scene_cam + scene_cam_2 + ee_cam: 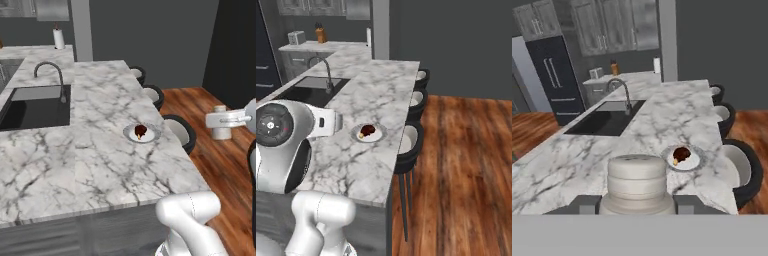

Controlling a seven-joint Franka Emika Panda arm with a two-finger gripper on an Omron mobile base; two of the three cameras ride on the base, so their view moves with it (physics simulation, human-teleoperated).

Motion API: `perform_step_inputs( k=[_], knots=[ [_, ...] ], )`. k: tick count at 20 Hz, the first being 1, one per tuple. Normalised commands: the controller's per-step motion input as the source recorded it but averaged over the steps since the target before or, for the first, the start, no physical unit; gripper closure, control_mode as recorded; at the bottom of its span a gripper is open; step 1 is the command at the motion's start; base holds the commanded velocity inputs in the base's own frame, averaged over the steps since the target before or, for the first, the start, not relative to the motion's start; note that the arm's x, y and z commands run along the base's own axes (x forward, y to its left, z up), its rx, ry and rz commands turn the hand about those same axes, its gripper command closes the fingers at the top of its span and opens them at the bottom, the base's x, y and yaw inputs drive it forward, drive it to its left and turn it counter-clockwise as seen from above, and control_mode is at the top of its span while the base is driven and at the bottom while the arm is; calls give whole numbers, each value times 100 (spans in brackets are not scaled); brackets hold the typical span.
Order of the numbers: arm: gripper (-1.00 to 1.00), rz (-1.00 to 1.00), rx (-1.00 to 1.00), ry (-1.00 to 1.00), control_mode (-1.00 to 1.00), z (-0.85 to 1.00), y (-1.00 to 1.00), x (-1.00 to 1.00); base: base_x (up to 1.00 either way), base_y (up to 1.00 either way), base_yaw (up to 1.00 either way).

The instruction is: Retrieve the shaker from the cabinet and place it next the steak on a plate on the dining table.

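Beige shaker (636,182) clamped in my closed gripper (636,205); steak (682,153) on plate (693,163) sits at one o'clock. I'll carry it over, lower upright beside the plate on the worktop (572,160).

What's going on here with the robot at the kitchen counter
The robot arm's gripper is shut on the shaker and holds it in the air beside the marble dining table. The steak sits on its plate near the table's stool-side edge. The shaker has not yet been set down next to it.
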Motion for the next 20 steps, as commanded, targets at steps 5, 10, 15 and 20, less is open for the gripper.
perform_step_inputs(
  k=[5,10,15,20],
  knots=[
    [100,52,2,2,-100,-12,-54,80,0,0,0],
    [100,42,0,-3,-100,-27,-30,54,0,0,0],
    [100,42,1,-12,-100,-38,-6,58,0,0,0],
    [100,37,9,-15,-100,-43,-9,53,0,0,0]
  ],
)
